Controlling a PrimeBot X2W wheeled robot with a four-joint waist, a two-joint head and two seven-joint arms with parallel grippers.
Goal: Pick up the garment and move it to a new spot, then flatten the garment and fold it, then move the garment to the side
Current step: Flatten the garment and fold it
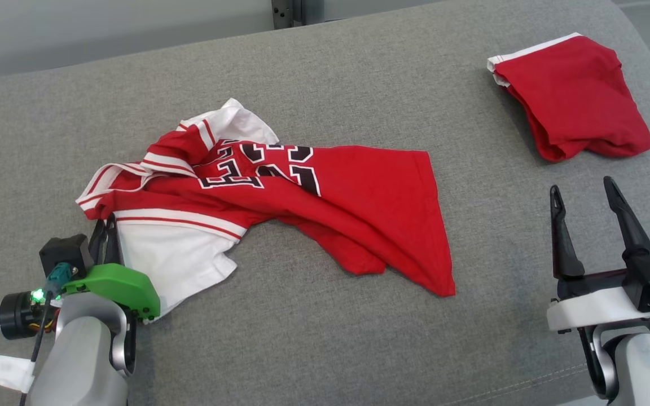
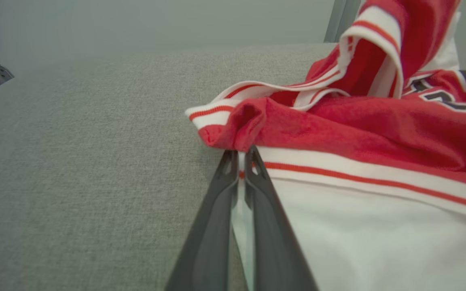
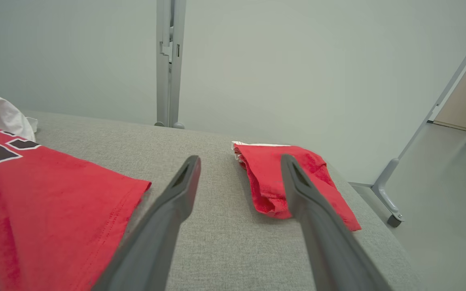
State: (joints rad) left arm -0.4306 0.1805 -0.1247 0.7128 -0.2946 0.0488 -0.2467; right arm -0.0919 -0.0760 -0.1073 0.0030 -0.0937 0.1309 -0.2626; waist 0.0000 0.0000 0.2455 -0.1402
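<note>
The garment (image 1: 325, 208) is a red and white jersey with black lettering, lying crumpled across the left and middle of the grey upholstered surface (image 1: 359, 73). My left gripper (image 1: 108, 225) sits at its near left corner, shut on the garment's white edge. In the left wrist view the two fingers (image 2: 265, 202) are pressed together with a strip of white cloth between them, just below the red folds (image 2: 358, 129). My right gripper (image 1: 582, 189) hovers open at the near right, off the cloth; the garment's red hem (image 3: 55, 194) lies to its left.
A second, folded red garment (image 1: 576, 96) with a white band rests at the far right, ahead of my open right gripper (image 3: 239, 159). A metal post (image 3: 170, 60) stands behind the surface. Floor and a frame leg (image 3: 390, 202) show past the right edge.
</note>
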